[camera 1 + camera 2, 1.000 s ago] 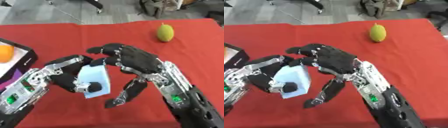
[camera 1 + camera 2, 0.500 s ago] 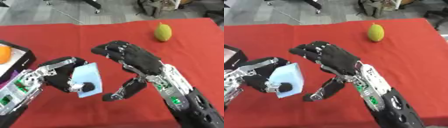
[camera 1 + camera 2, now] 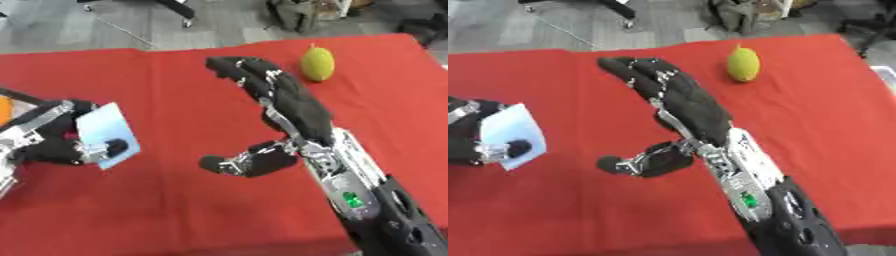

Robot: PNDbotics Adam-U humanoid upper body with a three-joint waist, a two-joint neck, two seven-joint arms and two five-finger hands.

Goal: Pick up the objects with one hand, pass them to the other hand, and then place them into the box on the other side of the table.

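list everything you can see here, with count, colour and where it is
light blue block: 1, light blue, held in the left hand at the view's left
fruit: 1, yellow-green, far right on the tablecloth
orange thing: 1, orange, at the left edge, only partly in view
tablecloth: 1, red, covering the table
floor: grey, beyond the table's far edge
left hand: 1, black and silver, fingers curled round the light blue block
right hand: 1, black and silver, open over the table's middle, holding nothing

The left hand (image 3: 52,142) and an orange thing (image 3: 4,111) beside it are cut by the left edge.
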